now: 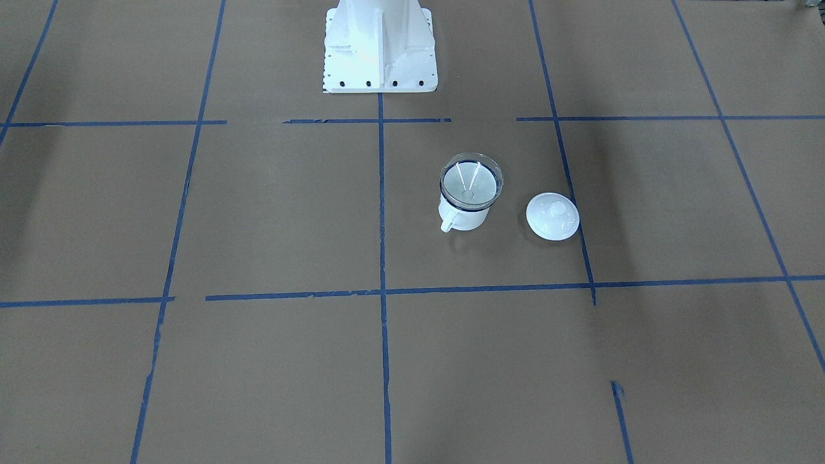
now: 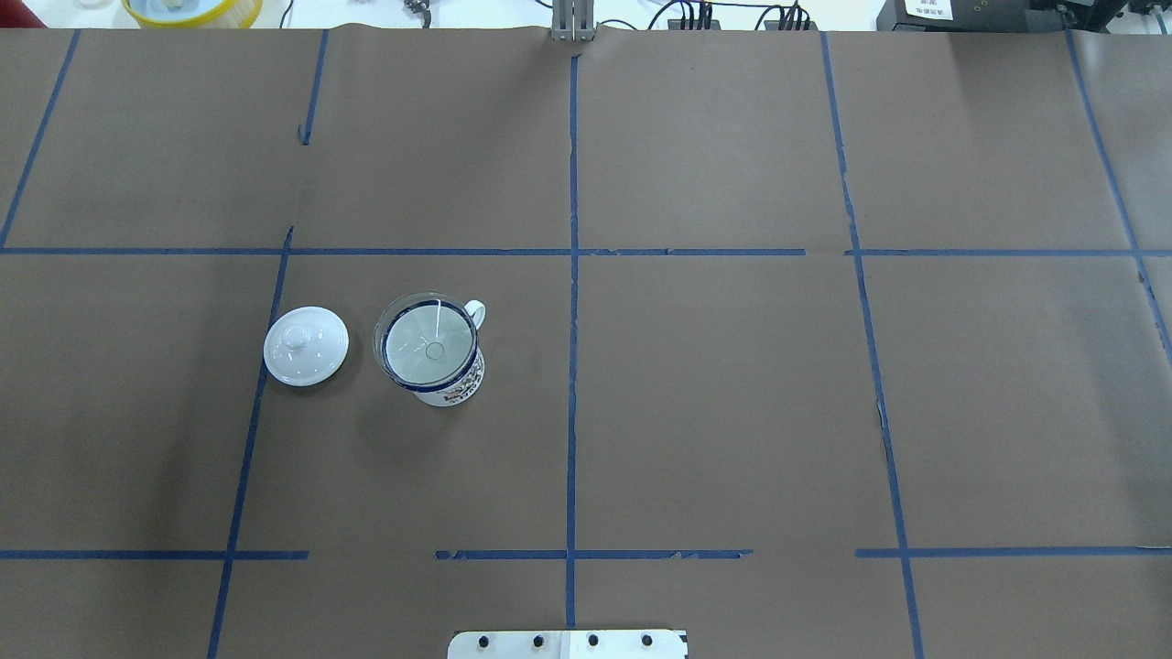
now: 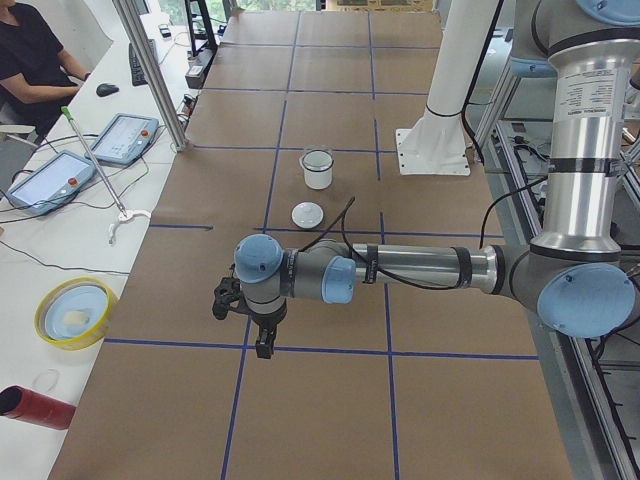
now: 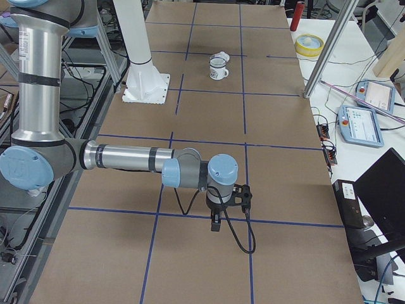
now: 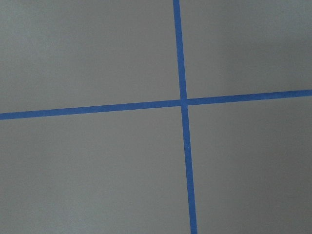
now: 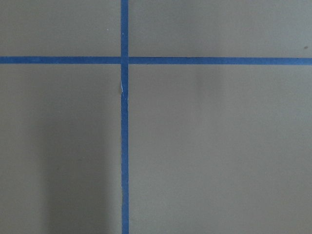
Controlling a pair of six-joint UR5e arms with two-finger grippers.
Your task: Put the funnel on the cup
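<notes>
The clear funnel (image 1: 471,180) sits upright in the mouth of the white cup (image 1: 463,218), its rim resting on the cup's dark blue rim. Both also show in the overhead view, funnel (image 2: 428,343) and cup (image 2: 461,384), and far off in the left side view (image 3: 317,170). No gripper is near them. My left gripper (image 3: 262,342) hangs over bare table far from the cup, and so does my right gripper (image 4: 216,223). Each shows only in a side view, and each is open. Both wrist views show only brown paper and blue tape.
A round white lid with a knob (image 1: 552,216) lies flat beside the cup, also in the overhead view (image 2: 306,345). The white robot base (image 1: 380,45) stands behind them. A yellow bowl (image 3: 75,312), tablets and a seated person are on the operators' side.
</notes>
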